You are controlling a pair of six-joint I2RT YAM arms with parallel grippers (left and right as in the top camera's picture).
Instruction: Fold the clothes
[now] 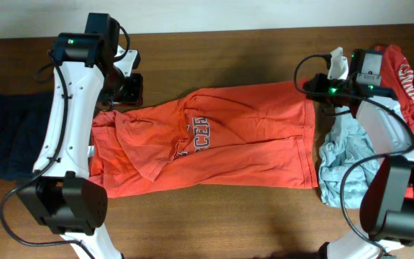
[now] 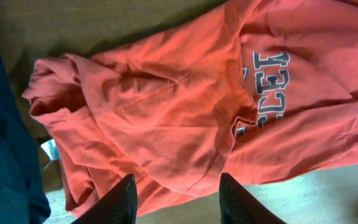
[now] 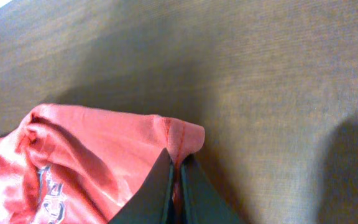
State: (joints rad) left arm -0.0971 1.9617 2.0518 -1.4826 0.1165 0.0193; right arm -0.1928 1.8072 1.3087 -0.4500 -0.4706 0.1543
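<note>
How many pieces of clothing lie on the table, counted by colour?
Red: 2, the orange-red T-shirt with grey chest print and the red printed garment at the right edge
Pale grey-blue: 1, the crumpled pale grey-blue garment
Navy: 1, the flat navy garment
Total: 4

Overhead cam looks straight down on the whole desk [image 1: 214, 216]. Left wrist cam peers down close, right one skims low along it; all three share the orange tee [image 1: 228, 137]
</note>
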